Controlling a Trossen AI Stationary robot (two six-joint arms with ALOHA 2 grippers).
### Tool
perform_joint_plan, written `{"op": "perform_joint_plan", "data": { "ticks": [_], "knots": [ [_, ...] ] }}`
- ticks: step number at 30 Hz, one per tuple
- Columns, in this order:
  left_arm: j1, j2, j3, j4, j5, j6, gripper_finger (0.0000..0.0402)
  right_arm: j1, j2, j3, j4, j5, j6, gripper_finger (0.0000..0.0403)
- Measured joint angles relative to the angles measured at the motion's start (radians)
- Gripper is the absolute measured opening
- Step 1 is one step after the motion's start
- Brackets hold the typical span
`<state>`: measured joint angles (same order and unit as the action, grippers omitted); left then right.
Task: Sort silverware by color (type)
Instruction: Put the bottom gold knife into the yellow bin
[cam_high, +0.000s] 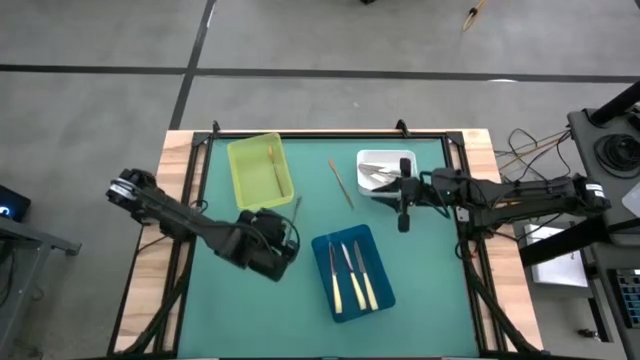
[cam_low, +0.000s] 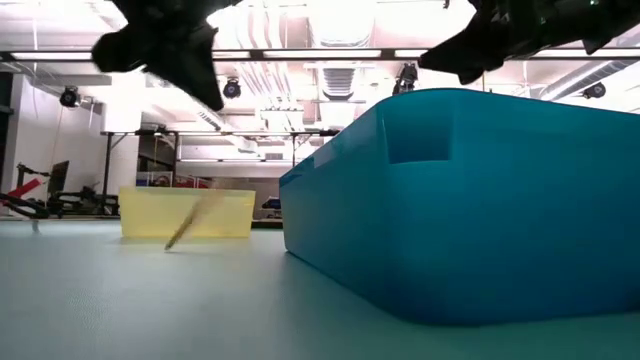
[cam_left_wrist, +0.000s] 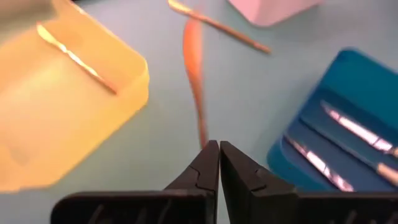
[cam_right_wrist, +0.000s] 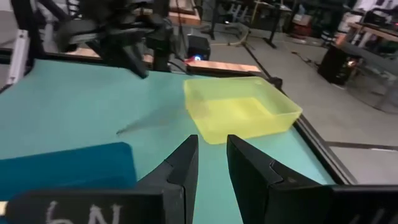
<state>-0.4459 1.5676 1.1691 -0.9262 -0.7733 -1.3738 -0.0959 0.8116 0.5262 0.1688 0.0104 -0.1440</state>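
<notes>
The left gripper (cam_left_wrist: 219, 163) has its two dark fingers pressed together on the tail end of a thin gold-copper utensil (cam_left_wrist: 194, 74), which runs straight out ahead of the fingertips over the green table mat (cam_high: 440, 290); the hold looks to be on the very tip only. To one side of that utensil, close by, sits the shallow yellow plastic tray (cam_high: 243, 170) with one more slim gold-copper piece (cam_high: 272, 162) already lying in it; to the other side is the blue plastic tray (cam_high: 385, 292) carrying three silver-bladed knives with cream-yellow handles (cam_high: 352, 273). Farther out ahead, another thin gold-copper utensil (cam_high: 341, 184) lies loose on the mat, and past it stands the white tray (cam_high: 372, 157) with silver-grey metal pieces (cam_high: 378, 176) inside. The right gripper (cam_right_wrist: 211, 165) waits over the near edge of the white tray, fingers a narrow way apart and nothing between them. The risk, as I judge it, is the pinch: so slim a piece held at its end could swing or slip out when carried, and drop on the mat short of the yellow tray. Its long free end could also catch the tray's wall on the way over and be levered out of the fingers, or push the light tray aside
</notes>
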Motion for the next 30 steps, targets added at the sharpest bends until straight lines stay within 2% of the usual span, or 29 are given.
{"op": "perform_joint_plan", "data": {
  "ticks": [8, 14, 21, 30],
  "knots": [
    [0.12, -0.057, 0.064, -0.008, 0.015, 0.151, 0.0001, 0.044, 0.001, -0.001, 0.0, -0.002, 0.005, 0.0077],
    [0.147, -0.058, 0.117, -0.031, 0.03, 0.169, 0.0, 0.043, 0.001, -0.001, 0.001, 0.0, -0.026, 0.0077],
    [0.2, -0.059, 0.234, -0.173, 0.028, 0.173, 0.0, 0.043, 0.001, -0.001, -0.006, 0.0, -0.037, 0.0077],
    [0.308, -0.061, 0.305, -0.294, 0.089, 0.36, 0.0, 0.043, 0.002, -0.005, -0.011, 0.0, -0.04, 0.0077]
  ]
}}
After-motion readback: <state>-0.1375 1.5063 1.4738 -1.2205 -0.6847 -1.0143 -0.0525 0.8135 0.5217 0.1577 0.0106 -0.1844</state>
